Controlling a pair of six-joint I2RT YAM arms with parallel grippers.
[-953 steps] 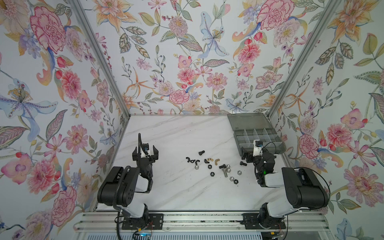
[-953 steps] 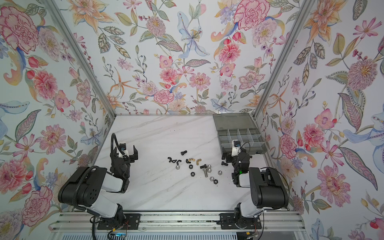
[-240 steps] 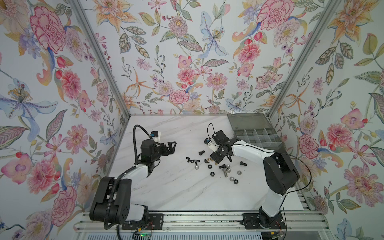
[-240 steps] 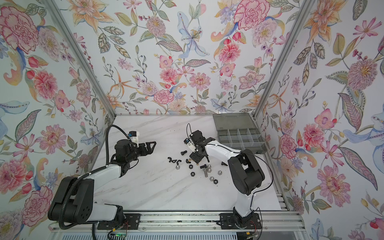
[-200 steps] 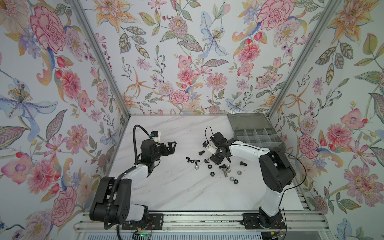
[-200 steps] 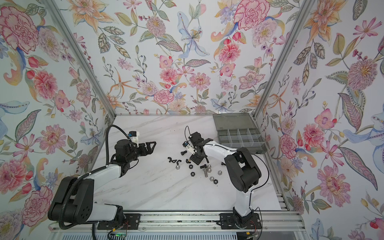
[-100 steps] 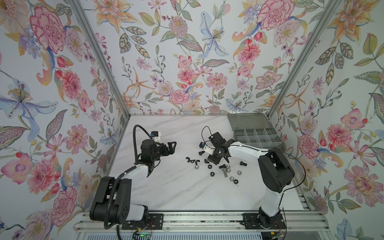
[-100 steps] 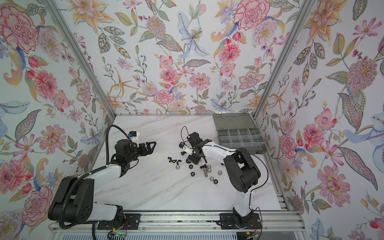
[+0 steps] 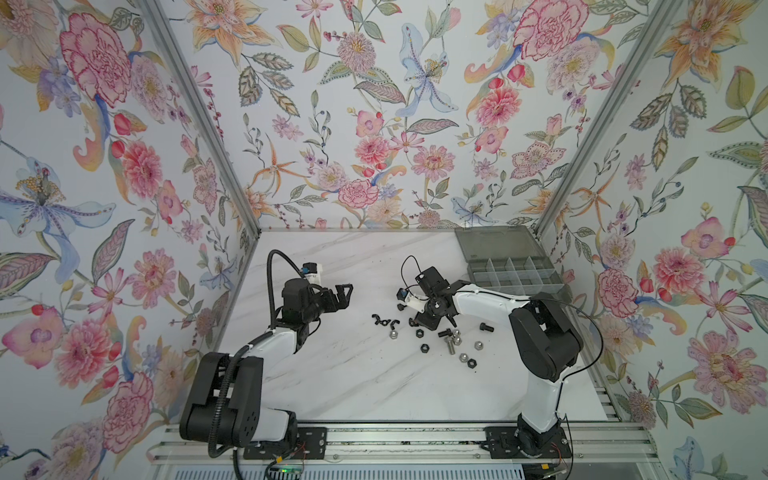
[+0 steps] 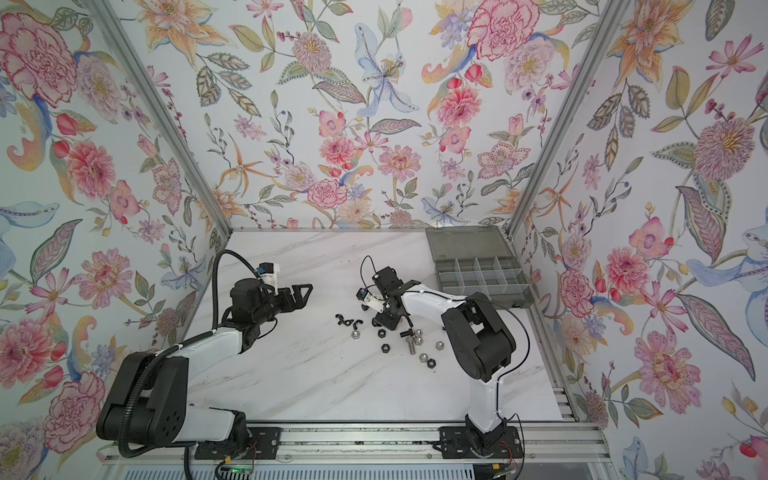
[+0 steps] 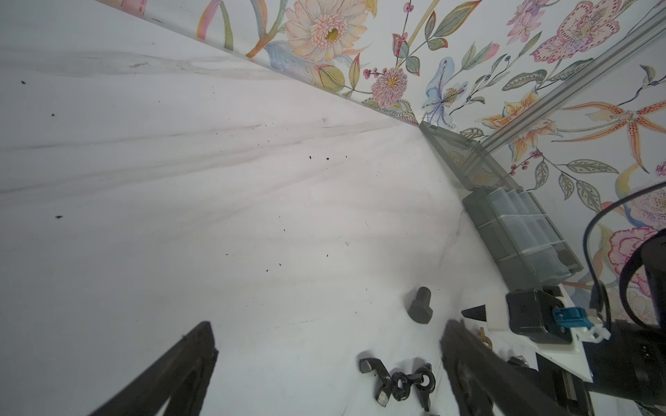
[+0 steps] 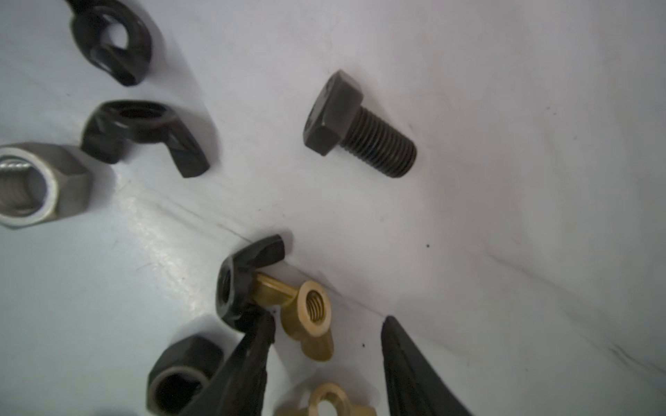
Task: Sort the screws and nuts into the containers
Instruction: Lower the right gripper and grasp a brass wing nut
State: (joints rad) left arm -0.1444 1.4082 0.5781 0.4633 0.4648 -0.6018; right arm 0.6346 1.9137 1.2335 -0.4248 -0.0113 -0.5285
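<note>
Two tools are sharing this sort, but I am working only the right tool [image 12: 326, 318], low in the scatter of screws and nuts [image 9: 451, 345] near the middle of the surface [image 9: 353, 374]. Its jaws are standing half apart, straddling a brass wing nut [image 12: 310, 309] and not yet pinching it. I am lining up this way because the brass piece is lying with one wing against a black wing nut [image 12: 245, 277]. One fingertip [image 12: 259, 335] is sitting right at that black nut, perhaps touching it, so a clean pinch looks tricky. A black hex bolt [image 12: 360, 126] is lying apart beyond them, and a black hex nut [image 12: 183, 371] is just beside the finger.

The right arm is reaching out low from its base, forearm stretched toward the centre and wrist bent down so the tool is pointing at the surface. The left tool [image 11: 328, 326] is hanging wide and empty above the surface, aimed at the pile from a distance. I judge that this is leaving room for the other arm. The organiser box [image 9: 557, 286] is sitting in the far right corner with its lid [image 9: 494, 243] laid back, and I am seeing no parts in its cells [image 9: 513, 278].
</note>
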